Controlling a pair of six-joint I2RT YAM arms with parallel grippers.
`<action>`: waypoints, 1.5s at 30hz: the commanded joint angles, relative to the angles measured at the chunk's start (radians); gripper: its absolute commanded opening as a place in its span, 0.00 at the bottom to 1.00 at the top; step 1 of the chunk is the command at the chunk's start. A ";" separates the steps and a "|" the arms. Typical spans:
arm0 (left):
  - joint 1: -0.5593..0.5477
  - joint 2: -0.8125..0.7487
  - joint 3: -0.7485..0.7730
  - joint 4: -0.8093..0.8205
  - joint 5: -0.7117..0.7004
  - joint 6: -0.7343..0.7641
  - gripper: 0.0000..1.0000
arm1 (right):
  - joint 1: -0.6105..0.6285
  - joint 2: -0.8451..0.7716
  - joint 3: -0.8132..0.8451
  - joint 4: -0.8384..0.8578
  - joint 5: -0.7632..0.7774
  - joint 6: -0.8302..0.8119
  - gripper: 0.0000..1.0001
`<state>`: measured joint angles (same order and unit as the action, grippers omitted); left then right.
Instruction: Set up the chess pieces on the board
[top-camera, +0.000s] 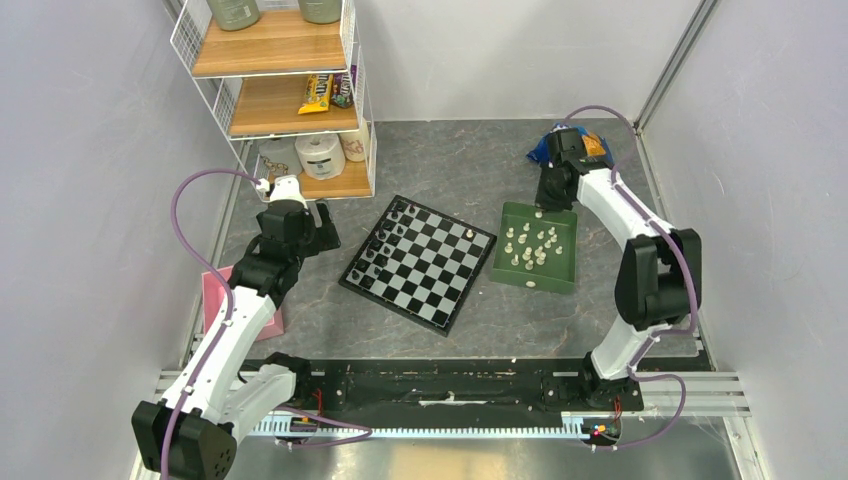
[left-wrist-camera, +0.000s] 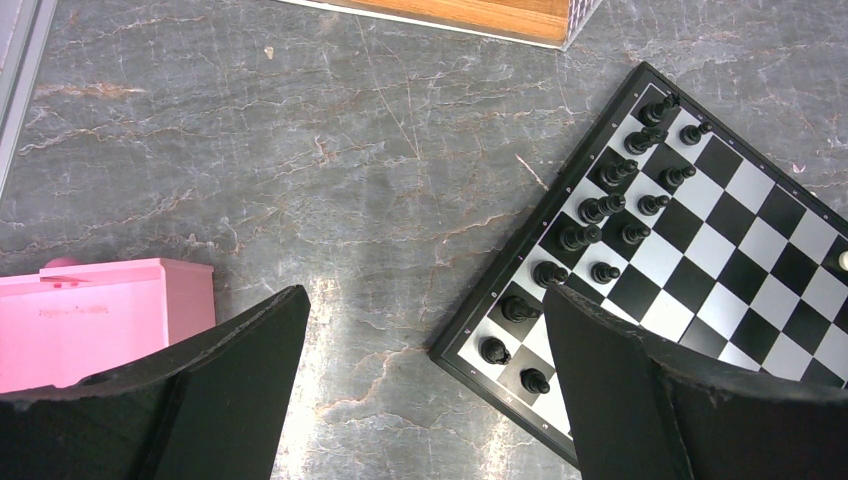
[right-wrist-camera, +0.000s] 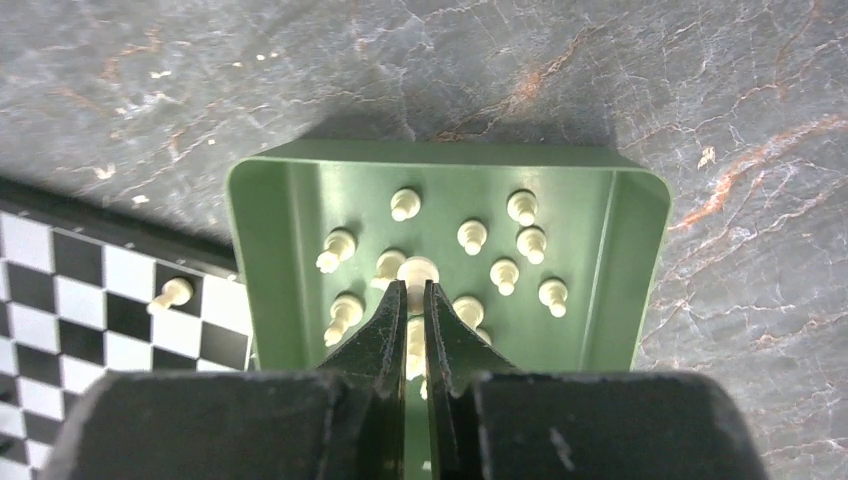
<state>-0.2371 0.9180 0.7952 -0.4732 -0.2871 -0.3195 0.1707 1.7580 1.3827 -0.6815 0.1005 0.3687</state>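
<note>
Overhead view, read from the left edge to the right.

Lower left: a pink box (top-camera: 212, 292) on the grey marbled table (top-camera: 450, 160), partly under the left arm. Just above it, the left gripper (left-wrist-camera: 425, 300), jaws spread wide with nothing between them, hovering over bare table left of the board.

Upper left corner: a white wire shelf rack (top-camera: 275, 100) with wooden shelves, holding snack packets and paper rolls.

Centre: the board (top-camera: 420, 262), flat on the table and turned like a diamond. Two rows of black pieces (top-camera: 385, 240) along its upper left edge. A lone white piece (top-camera: 470, 232) near its upper right edge, well apart from the black ones.

Just right of the board: a green tray (top-camera: 533, 287), very close to the board's right corner; touching or not, impossible to tell. Inside it, about a dozen chess pieces (top-camera: 533, 248), cream-white, scattered loosely across the floor of the tray.

At the tray's upper rim: the right gripper (right-wrist-camera: 415, 285), pointing down into the tray. In the right wrist view, fingers pressed almost together, pinching a cream piece (right-wrist-camera: 417, 270), its round base just past the fingertips and its body in the narrow gap. Lifted off the tray floor.

Upper right, behind the right gripper: a blue and orange packet (top-camera: 590, 143) on the table.
</note>
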 joint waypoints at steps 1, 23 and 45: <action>0.004 -0.005 0.001 0.018 -0.007 0.034 0.95 | 0.032 -0.102 0.045 -0.042 -0.037 0.028 0.05; 0.004 -0.015 -0.002 0.018 -0.006 0.030 0.95 | 0.437 0.092 0.104 0.026 -0.017 0.150 0.05; 0.004 -0.018 -0.001 0.018 -0.011 0.032 0.95 | 0.457 0.196 0.098 0.030 0.079 0.144 0.05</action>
<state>-0.2371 0.9150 0.7952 -0.4732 -0.2874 -0.3195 0.6228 1.9446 1.4815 -0.6693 0.1303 0.5049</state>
